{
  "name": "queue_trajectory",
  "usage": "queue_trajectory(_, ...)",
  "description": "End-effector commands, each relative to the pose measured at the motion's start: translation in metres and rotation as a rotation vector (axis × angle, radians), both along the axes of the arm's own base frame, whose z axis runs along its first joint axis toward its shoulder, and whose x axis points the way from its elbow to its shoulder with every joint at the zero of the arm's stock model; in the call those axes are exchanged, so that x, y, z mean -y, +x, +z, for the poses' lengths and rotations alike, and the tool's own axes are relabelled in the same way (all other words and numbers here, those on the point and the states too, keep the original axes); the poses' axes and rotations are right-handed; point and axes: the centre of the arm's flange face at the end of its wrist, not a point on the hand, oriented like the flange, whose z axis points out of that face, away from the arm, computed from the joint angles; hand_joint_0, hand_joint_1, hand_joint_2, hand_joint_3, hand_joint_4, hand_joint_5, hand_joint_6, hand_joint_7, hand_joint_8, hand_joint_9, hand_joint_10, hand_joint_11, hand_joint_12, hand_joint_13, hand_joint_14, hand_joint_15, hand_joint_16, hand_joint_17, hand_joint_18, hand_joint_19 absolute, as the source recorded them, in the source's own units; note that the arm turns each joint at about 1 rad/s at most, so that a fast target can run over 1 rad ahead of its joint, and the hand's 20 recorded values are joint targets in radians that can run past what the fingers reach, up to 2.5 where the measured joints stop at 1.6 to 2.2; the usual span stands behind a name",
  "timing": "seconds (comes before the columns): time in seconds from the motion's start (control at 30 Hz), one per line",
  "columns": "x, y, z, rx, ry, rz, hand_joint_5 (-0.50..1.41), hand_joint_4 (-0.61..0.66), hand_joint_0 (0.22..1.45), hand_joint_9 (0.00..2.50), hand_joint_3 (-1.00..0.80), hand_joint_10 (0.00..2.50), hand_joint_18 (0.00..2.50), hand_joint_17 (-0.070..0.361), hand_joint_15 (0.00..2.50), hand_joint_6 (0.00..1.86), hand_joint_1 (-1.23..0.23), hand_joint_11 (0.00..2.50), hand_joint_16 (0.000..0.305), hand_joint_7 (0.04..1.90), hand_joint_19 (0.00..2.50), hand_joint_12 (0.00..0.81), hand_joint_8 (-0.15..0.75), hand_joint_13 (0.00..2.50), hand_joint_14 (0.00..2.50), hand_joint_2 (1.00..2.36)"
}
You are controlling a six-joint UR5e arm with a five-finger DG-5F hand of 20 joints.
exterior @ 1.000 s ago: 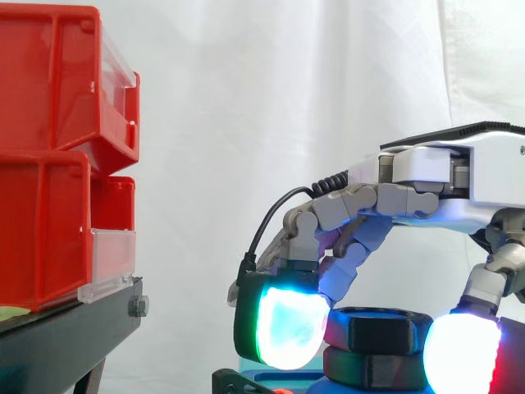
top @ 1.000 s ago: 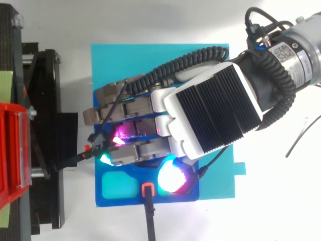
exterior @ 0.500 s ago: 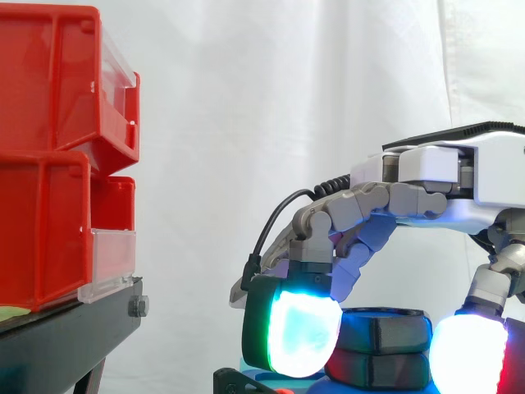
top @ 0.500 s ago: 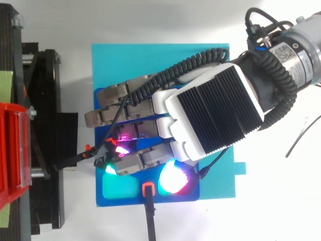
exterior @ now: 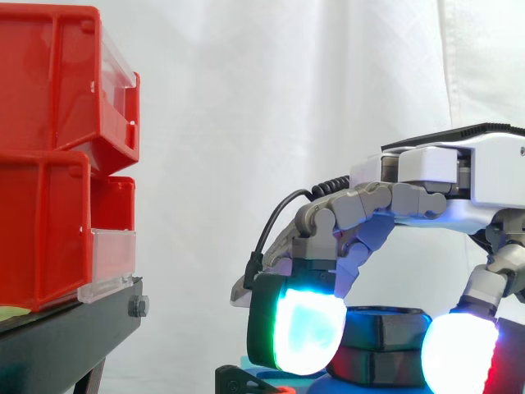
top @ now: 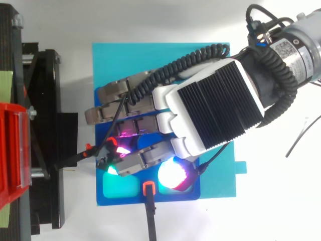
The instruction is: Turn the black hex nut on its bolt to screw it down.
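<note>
My robot hand is curled down round the black hex nut, with its glowing pads closed in at the nut's sides. To turn it well, I'd press on opposite flats, twist squarely about the bolt's axis, and neither tilt nor lift. The nut looks chunky, dark and flat-sided. It sits level above a similar hex block on the blue fixture, which rests on the table.

light: bright, even | white curtain: washed out | robot hand pads: glowing, blown-out white cores | shadows: faint, soft
</note>
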Motion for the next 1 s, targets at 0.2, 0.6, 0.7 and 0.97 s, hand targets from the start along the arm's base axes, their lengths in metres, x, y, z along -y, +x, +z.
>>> queue_trajectory(0.2,0.0,0.0,0.0,0.002,0.0,0.0,-0.01,0.07,0.58,0.88,-0.29,0.01,0.34,0.096,0.05,0.51,-0.66,0.25,0.043,1.37,0.59,0.288,0.244,0.5,0.0,1.02)
queue_trajectory(0.6,0.0,0.0,0.0,0.004,0.0,0.0,-0.01,0.12,0.46,0.88,-0.5,0.01,0.38,0.112,0.03,0.51,-0.55,0.24,0.05,1.3,0.58,0.32,0.264,0.52,0.0,1.0)
queue_trajectory(0.7,0.0,0.0,0.0,0.004,0.0,0.0,-0.02,0.21,0.42,0.88,-0.5,0.01,0.4,0.123,0.02,0.51,-0.48,0.23,0.055,1.24,0.56,0.341,0.283,0.53,0.0,1.0)
queue_trajectory(0.97,0.0,0.011,0.045,0.02,-0.002,0.0,-0.04,0.28,0.41,0.88,-0.5,0.01,0.4,0.128,0.02,0.51,-0.46,0.23,0.057,1.2,0.56,0.351,0.289,0.53,0.0,1.0)
